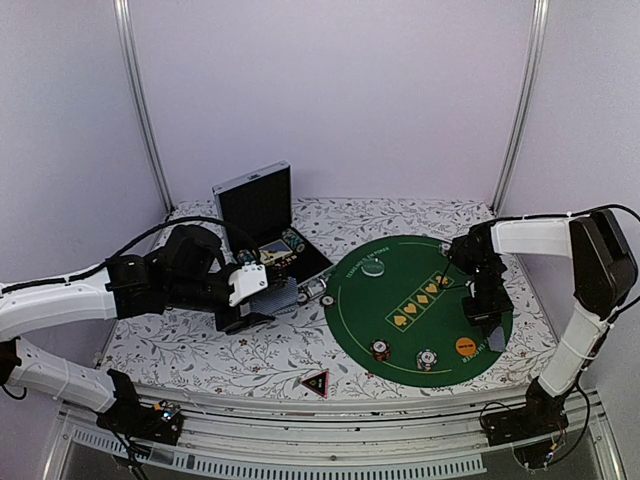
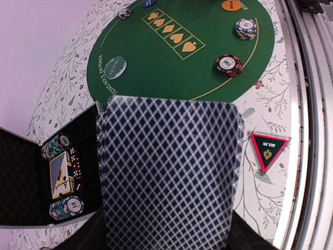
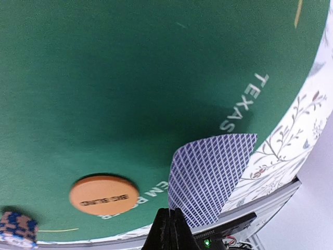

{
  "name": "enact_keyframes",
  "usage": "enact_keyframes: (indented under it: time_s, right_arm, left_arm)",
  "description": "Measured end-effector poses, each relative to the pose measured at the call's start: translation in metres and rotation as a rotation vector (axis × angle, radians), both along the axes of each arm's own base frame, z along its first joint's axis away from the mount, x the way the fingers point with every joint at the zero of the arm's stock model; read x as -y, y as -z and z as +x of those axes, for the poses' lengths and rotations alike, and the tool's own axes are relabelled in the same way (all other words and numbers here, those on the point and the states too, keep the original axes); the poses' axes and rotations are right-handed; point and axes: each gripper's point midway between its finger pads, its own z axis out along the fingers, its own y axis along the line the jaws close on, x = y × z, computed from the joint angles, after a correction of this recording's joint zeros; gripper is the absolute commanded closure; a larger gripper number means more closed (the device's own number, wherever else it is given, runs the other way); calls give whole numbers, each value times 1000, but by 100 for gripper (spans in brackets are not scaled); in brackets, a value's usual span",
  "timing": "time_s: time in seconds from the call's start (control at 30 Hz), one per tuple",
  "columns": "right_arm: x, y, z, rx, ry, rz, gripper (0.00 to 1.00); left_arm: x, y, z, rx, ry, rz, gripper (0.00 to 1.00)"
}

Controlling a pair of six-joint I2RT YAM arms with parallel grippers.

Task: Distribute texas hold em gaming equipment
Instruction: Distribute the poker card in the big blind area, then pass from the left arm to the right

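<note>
My left gripper (image 1: 248, 292) grips a deck of blue-diamond-backed cards (image 2: 169, 177), held above the table left of the green mat; the deck hides its fingertips. My right gripper (image 3: 169, 225) is shut on the corner of a single card (image 3: 210, 174), low over the mat's (image 1: 420, 240) right rim; it also shows in the top view (image 1: 490, 322). An orange big-blind disc (image 3: 103, 195) lies beside it. Two chip stacks (image 2: 229, 64) (image 2: 246, 27) stand at the mat's near edge. A clear-white disc (image 2: 115, 66) lies on the mat. The black red-edged triangle (image 2: 268, 150) lies on the tablecloth.
An open black case (image 1: 255, 210) with chip stacks (image 2: 66, 207) and dice stands at the back left. Five yellow card-suit boxes (image 2: 171, 32) cross the mat's middle. A metal rail (image 1: 330, 425) runs along the table's front edge. White walls close the back and sides.
</note>
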Motion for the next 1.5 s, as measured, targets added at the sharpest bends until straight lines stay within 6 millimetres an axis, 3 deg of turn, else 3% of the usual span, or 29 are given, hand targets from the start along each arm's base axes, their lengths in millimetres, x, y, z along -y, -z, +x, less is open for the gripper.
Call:
enact_keyframes:
  time_s: [0.07,0.17,0.37,0.5,0.53,0.73,0.87,0.97,1.07,1.17,1.23,1.33,1.5]
  right_arm:
    - [13,7,-14,-45,47,-18,97]
    - [17,13,-28,-88,71,-19,97]
    - [13,16,-31,-94,72,-3,95]
    - [13,18,-29,-87,77,-2,71]
    - [12,19,-28,-85,75,1,64]
    - [8,15,-18,-56,66,16,51]
    - [-10,-12,16,64,43,67,47]
    - [-56,-56,57,247,-54,183,41]
    - [-152,-108,78,435,-271,457,37]
    - [-258,-157,56,544,-524,827,36]
    - [-307,-179,34,557,-630,1044,35]
    - [-347,-195,23,562,-688,1264,26]
    - [-384,-174,20,504,-710,1367,16]
  left_arm:
    - [0,0,0,-2,3,-1,35]
    - [1,0,-1,-5,7,-3,35]
    - [1,1,-2,-10,10,-2,35]
    - [1,1,-3,-13,11,0,35]
    - [1,1,-3,-13,12,0,35]
    - [1,1,-3,-13,13,0,35]
    - [1,2,-3,-13,16,2,35]
    - [1,2,-4,-13,21,2,35]
    - [1,2,-5,-12,27,3,35]
    - [2,2,-6,-12,37,2,35]
    - [2,2,-6,-13,41,1,35]
    - [2,2,-6,-10,44,2,35]
    - [2,2,-6,-6,42,5,35]
